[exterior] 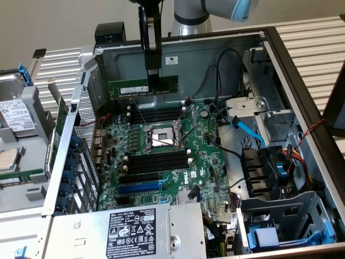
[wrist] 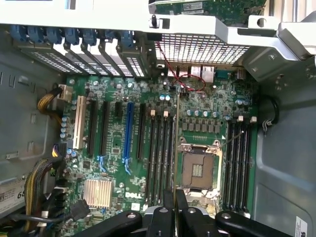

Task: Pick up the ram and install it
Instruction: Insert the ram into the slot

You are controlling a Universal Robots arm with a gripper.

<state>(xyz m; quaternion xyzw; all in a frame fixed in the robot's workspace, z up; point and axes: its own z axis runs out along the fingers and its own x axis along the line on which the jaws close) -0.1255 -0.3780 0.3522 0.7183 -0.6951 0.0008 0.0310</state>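
My gripper (exterior: pixel 153 80) was nearly closed, pinching the ram (exterior: pixel 126 88) by its top edge; it seemed light, stiff, fragile.

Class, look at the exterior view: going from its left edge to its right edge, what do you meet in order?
Hard drive → blue card clips → ram, held by the gripper → blue cable → coloured wires.
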